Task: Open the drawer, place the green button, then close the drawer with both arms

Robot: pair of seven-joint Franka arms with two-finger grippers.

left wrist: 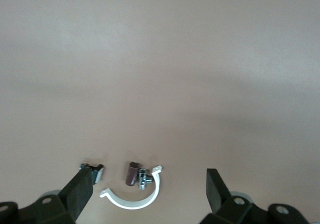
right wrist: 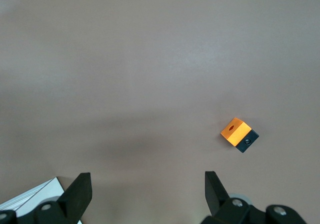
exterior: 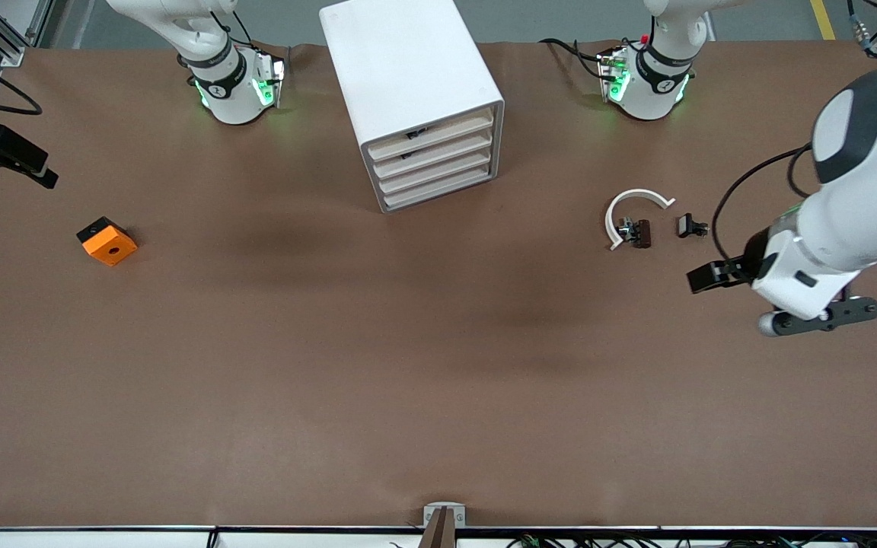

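White cabinet (exterior: pixel 416 99), four beige-fronted drawers (exterior: pixel 432 161) all shut; both hands (left wrist: pixel 145 196) (right wrist: pixel 145 194) gape.

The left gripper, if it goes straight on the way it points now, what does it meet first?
Probably the bare brown table just beside the white curved strip with its small brown cylinder, lying between the open left gripper's fingers in its wrist view. Depth is uncertain.

Front cam: high, facing arms, whole brown paper-covered table (exterior: pixel 408 365). Wrist cams look down past each hand; right shares small orange square block (exterior: pixel 107 241) (right wrist: pixel 236 132).
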